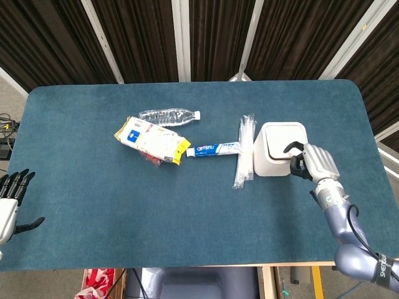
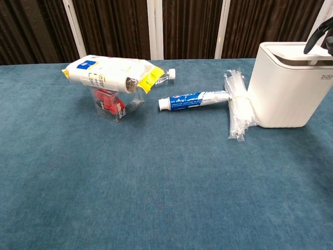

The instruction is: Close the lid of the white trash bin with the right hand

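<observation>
Blue tabletop: my right hand point(image 1: 310, 163), fingers curled and grasping nothing, presses the white trash bin point(image 1: 272, 157) lid point(image 1: 283, 137) down to seat it.

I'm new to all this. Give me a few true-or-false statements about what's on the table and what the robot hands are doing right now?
1. The bin lid is still slightly open. True.
2. The right robot hand is at the bin's edge. True.
3. The toothpaste stands inside the bin. False: it lies on the table, left of the bin.
4. The left robot hand holds the bottle. False: it is empty, at the table's left edge.
5. The straws lie beside the bin. True.
</observation>
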`<state>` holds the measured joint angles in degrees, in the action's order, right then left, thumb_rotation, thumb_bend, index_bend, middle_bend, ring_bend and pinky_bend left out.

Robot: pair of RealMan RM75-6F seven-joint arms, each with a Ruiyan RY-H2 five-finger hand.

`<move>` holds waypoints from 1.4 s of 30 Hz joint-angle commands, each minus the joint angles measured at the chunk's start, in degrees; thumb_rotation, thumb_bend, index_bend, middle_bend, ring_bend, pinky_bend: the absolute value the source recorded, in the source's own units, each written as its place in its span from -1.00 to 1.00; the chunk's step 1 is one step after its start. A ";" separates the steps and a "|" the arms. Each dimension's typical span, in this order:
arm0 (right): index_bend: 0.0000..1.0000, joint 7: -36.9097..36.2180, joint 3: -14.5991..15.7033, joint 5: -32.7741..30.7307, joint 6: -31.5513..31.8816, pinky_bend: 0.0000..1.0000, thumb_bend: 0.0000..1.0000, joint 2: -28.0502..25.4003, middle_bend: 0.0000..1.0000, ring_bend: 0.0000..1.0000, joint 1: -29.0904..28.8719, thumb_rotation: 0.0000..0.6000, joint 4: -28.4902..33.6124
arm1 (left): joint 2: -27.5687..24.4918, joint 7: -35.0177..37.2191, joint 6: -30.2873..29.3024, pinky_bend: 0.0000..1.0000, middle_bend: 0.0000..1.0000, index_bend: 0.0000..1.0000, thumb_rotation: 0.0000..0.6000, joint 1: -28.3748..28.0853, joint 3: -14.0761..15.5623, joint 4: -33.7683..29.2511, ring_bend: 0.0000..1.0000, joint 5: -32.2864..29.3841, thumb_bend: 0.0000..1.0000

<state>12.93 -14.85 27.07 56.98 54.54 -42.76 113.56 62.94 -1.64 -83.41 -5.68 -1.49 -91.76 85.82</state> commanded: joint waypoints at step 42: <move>-1.00 -1.09 8.07 29.98 18.73 -0.73 -0.21 -0.30 -0.81 -0.82 13.18 1.00 -0.72 | -0.14 -0.24 -0.54 -1.00 -1.00 -1.00 1.00 0.25 0.19 0.05 -1.00 0.34 -1.00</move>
<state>12.08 -11.71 49.36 70.61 54.69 -34.97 112.64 62.81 -1.86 -83.88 -5.47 -1.33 -91.70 86.11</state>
